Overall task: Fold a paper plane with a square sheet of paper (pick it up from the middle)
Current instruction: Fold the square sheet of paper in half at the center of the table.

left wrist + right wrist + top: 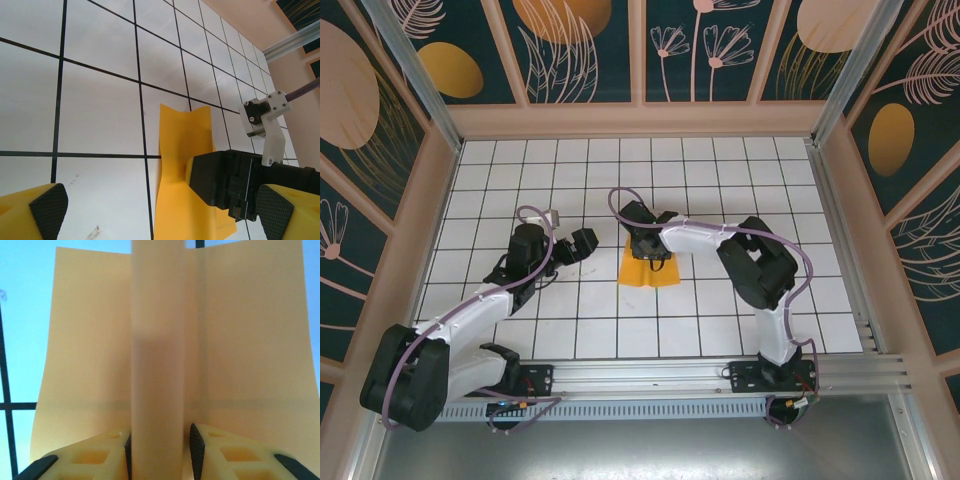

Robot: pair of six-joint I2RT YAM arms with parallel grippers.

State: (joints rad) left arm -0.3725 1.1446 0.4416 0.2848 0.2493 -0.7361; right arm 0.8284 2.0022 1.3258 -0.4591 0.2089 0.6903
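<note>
right gripper (161, 447) pinching raised middle fold of square sheet of paper (240, 340), left gripper (161, 210) spread nearby

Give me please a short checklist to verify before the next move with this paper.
1. Right gripper shut on the raised middle ridge of the square sheet of paper: ok.
2. Left gripper open: ok.
3. Left gripper apart from the sheet: ok.
4. Sheet lifted off the table: no.
5. Pinch exactly centred on the sheet: cannot tell.
</note>
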